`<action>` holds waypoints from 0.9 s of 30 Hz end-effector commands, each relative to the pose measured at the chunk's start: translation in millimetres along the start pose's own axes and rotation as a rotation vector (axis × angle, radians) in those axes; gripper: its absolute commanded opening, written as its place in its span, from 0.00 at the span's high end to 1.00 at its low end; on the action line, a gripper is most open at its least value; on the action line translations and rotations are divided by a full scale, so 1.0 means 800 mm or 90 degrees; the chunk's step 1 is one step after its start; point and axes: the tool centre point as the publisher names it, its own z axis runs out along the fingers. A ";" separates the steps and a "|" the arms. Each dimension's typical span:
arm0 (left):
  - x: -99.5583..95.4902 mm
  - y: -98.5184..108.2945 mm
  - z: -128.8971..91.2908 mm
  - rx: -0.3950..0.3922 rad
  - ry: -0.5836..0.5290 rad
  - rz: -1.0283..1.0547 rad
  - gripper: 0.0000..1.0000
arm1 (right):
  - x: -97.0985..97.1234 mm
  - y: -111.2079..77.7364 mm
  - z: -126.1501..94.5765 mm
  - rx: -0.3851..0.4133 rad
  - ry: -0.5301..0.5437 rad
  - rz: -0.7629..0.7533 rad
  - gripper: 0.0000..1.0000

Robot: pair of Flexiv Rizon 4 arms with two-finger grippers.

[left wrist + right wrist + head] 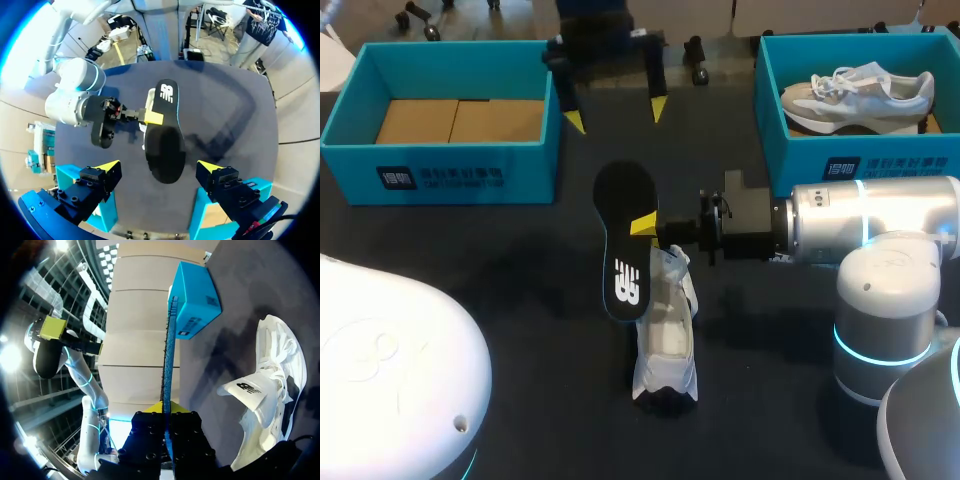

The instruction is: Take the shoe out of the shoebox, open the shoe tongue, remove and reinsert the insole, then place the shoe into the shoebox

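Yellow-tipped fingers of the right gripper are pinched onto the black foam insole, holding it by its side edge just beside the white sneaker, which rests on the dark bench outside both boxes with its tongue raised. Beyond, the left gripper hangs with fingers spread wide and empty, between the teal cardboard shoebox and a second teal shoebox containing another pale sneaker.
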 end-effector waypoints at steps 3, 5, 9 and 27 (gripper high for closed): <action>-0.022 -0.002 0.013 -0.018 0.072 0.011 0.00 | 0.000 -0.001 0.003 -0.002 -0.001 0.000 1.00; -0.027 -0.001 0.016 -0.016 0.071 0.012 0.00 | 0.000 -0.001 0.003 -0.002 -0.001 0.000 1.00; -0.034 -0.001 0.022 -0.013 0.072 0.018 0.00 | 0.000 -0.001 0.003 -0.002 -0.001 0.000 1.00; 0.026 -0.005 -0.008 -0.042 -0.246 0.050 0.00 | 0.000 -0.001 0.003 -0.002 -0.001 0.000 1.00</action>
